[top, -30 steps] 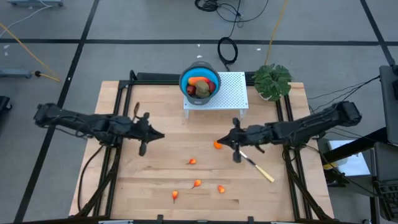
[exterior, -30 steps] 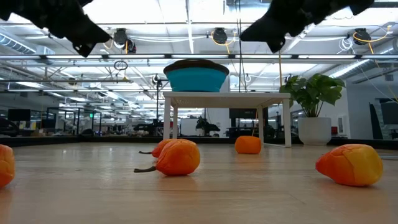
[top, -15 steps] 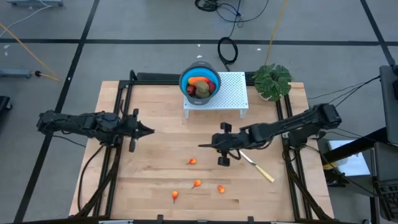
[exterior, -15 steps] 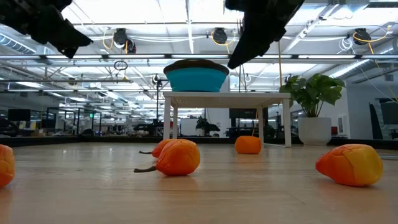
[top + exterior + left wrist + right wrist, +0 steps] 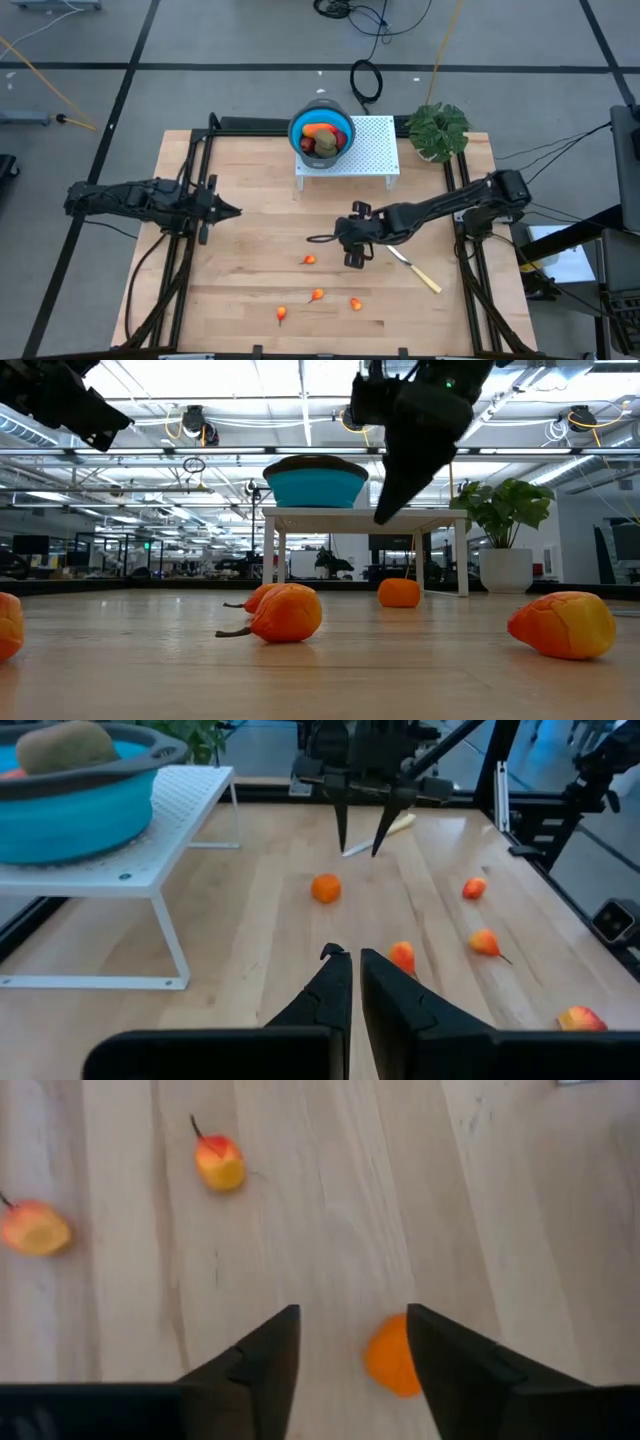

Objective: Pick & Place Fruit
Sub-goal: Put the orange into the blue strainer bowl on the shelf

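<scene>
The blue bowl [image 5: 322, 135] stands on a white perforated stand [image 5: 372, 140] and holds an orange-red piece, a brown-green oval and dark red pieces. Several small orange-red bits lie on the wood: one [image 5: 310, 260] mid-table, others [image 5: 317, 295] nearer. My right gripper [image 5: 318, 238] is open and hovers above a round orange piece [image 5: 390, 1355], which lies beside one finger [image 5: 450, 1355]. The gripper hides that piece in the high view; the left wrist view shows the piece [image 5: 325, 888] below the open fingers. My left gripper [image 5: 230, 211] is shut, over the table's left part.
A pale-handled knife [image 5: 415, 268] lies just right of my right gripper. A potted plant [image 5: 437, 130] stands at the table's far right corner. Black frame rails run along the left and right sides. Bare wood lies between the two grippers.
My right gripper has moved toward the table's left and down, tipping its fingers downward, and now covers the round orange piece in the high view. My left gripper has drawn back toward the table's left edge. The fruit pieces have stayed put.
</scene>
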### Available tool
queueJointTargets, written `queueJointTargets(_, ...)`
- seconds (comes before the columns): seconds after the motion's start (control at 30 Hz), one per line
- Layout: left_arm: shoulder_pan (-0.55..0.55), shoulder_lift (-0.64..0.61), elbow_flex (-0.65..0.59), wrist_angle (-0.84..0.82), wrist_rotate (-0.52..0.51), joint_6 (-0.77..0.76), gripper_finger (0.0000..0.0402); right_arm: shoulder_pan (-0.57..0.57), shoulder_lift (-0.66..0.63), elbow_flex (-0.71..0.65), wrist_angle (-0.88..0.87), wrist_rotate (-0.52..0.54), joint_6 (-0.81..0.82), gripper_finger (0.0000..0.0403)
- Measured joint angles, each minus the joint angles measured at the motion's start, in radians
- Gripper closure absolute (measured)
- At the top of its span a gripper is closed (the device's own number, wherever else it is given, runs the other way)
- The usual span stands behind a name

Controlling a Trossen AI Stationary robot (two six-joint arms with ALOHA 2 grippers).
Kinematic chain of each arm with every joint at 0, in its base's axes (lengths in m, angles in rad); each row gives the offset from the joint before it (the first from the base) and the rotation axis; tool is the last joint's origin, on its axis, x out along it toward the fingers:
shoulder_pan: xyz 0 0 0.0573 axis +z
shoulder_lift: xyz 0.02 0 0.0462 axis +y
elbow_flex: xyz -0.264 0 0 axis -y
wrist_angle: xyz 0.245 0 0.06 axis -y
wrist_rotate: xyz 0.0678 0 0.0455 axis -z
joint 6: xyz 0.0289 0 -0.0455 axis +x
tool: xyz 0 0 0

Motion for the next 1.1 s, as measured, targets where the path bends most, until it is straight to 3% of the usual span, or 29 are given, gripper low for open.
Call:
queueJointTargets(0.23,0.000,0.000,0.000,-0.034,0.001,-0.001,0.0387,-0.020,0.056,-0.001,-0.003,0.002,-0.012,0.0164)
queueJointTargets(0.47,0.000,0.000,0.000,-0.035,0.002,0.000,0.0395,-0.036,0.105,-0.001,-0.006,0.006,-0.024,0.0125)
queueJointTargets(1.1,0.000,0.000,0.000,-0.034,0.001,0.001,0.0369,-0.091,0.139,-0.042,-0.038,-0.026,0.032,0.0117)
